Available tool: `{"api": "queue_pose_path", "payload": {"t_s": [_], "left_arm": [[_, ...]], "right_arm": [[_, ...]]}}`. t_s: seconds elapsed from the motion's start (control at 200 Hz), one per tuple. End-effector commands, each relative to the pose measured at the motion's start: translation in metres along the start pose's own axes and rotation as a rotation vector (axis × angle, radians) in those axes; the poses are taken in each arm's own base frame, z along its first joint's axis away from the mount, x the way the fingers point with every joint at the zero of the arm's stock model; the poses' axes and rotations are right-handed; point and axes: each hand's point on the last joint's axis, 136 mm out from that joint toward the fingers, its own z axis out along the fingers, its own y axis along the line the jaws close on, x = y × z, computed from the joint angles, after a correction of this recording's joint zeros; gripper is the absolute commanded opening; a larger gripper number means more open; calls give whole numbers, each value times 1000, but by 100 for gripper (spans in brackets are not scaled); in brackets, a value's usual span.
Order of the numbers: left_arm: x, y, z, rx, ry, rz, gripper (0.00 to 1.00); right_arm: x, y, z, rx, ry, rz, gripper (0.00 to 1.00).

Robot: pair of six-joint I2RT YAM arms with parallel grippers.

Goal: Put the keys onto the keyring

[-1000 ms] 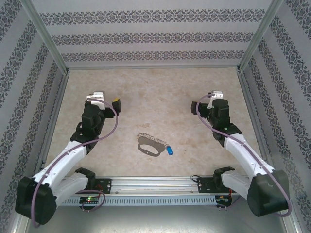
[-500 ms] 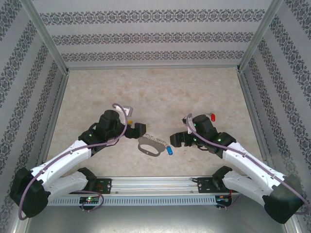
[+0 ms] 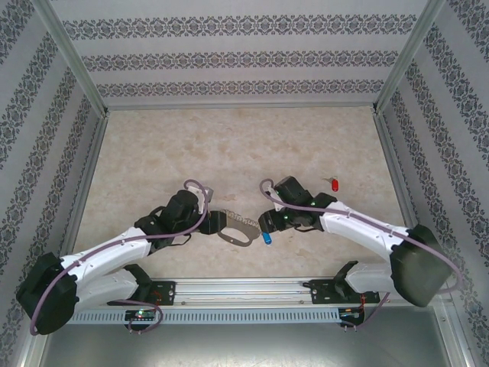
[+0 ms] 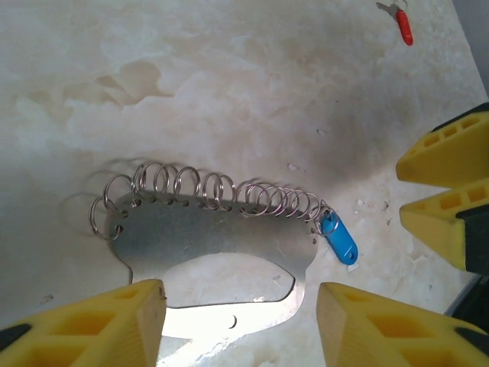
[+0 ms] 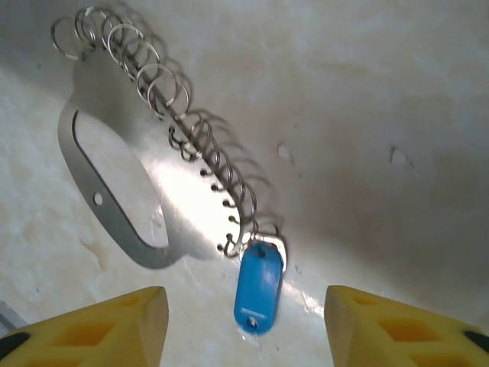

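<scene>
On the table (image 3: 244, 145), the keyring (image 3: 238, 226) lies lengthwise between left gripper (image 3: 216, 222) and right gripper (image 3: 266, 223) — both close, jaws parted, empty; blue tag (image 3: 267, 238) at its right end.

Keyring (image 3: 235, 228) between my grippers
Left gripper (image 3: 216, 222) at its 9 o'clock, right gripper (image 3: 264, 224) at 3; tagged key (image 3: 267, 238) touching at 4, loose key (image 3: 333, 183) well apart at 2.

A flat grey metal oval keyring plate (image 4: 206, 229), edged along one side with a row of small silvery wire rings, is lying flat at the lower centre of the top view. A small blue plastic key tag (image 5: 258, 289) is hanging from its rightmost ring. A small red-headed key (image 3: 334, 184) is lying well apart, right of centre.
</scene>
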Motion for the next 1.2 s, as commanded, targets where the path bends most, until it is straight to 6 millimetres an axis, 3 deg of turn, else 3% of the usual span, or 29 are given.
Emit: {"api": "queue_pose_path", "payload": {"t_s": [0.0, 0.27, 0.55, 1.194], "left_arm": [[-2, 0, 4, 7, -40, -10, 49], [5, 1, 12, 20, -17, -1, 31], [14, 3, 25, 26, 21, -2, 30], [28, 4, 43, 36, 72, -19, 29]], "right_arm": [[-5, 1, 6, 21, 37, -55, 51], [-10, -2, 26, 17, 121, -44, 37], [-11, -4, 34, 10, 180, -63, 28], [-5, -1, 51, -61, 233, -54, 27]]}}
